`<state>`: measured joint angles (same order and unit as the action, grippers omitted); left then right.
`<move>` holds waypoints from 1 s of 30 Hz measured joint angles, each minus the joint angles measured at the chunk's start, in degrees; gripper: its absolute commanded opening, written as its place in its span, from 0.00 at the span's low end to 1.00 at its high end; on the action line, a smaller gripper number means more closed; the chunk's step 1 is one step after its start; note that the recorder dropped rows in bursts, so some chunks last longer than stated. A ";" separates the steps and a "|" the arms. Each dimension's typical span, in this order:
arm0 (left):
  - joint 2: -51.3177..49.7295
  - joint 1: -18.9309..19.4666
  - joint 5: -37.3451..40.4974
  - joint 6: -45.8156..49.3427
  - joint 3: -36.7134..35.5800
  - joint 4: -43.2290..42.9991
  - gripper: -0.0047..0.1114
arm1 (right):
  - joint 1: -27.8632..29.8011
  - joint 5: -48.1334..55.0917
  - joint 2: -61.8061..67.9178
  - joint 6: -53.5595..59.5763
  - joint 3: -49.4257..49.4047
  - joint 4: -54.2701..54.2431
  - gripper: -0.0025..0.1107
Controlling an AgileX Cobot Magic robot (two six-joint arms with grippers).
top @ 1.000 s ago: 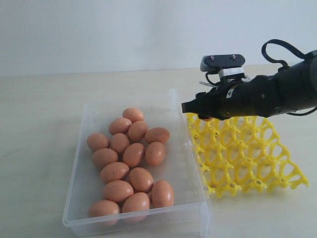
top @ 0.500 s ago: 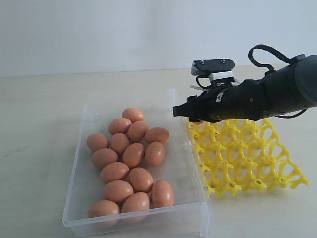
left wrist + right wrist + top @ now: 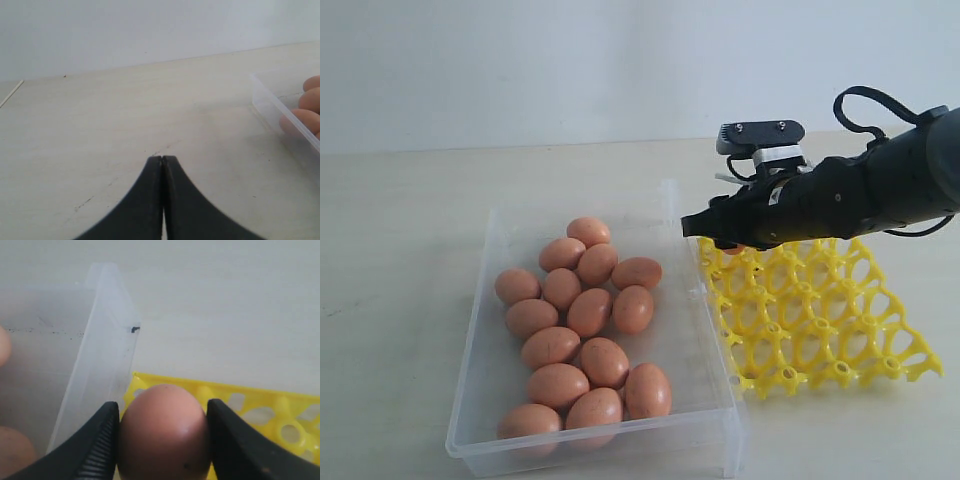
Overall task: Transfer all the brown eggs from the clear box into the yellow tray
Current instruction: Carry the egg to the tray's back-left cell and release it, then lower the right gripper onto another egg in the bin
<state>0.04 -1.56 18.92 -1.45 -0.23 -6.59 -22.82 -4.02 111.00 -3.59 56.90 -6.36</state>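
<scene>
Your right claw [image 3: 162, 411] grips one brown egg [image 3: 162, 440] just over the corner of the yellow tray [image 3: 787, 376] nearest the clear box [image 3: 590, 447]. Centre it above a cup, lower gently, then let go.

No text, label, brand mark, number or sign can be read in any view. The brown eggs [image 3: 590, 311], the clear box [image 3: 692, 345] and the yellow tray [image 3: 840, 372] are seen to carry no legible marking.
</scene>
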 measured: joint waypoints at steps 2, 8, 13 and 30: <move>0.00 0.00 0.00 0.00 0.00 0.00 0.04 | 0.07 0.00 0.00 0.00 0.00 0.10 0.48; 0.00 0.00 0.00 0.00 0.00 0.00 0.04 | 0.07 -0.35 0.00 0.00 0.00 0.07 0.49; 0.00 0.00 0.00 0.00 0.00 0.00 0.04 | 0.07 -0.33 0.00 0.00 0.00 0.07 0.49; 0.00 0.00 0.00 0.00 0.00 0.00 0.04 | -13.17 28.13 -9.98 3.59 11.78 1.75 0.07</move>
<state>0.04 -1.56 18.92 -1.45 -0.23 -6.59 -35.99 24.10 101.02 0.00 68.68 -4.61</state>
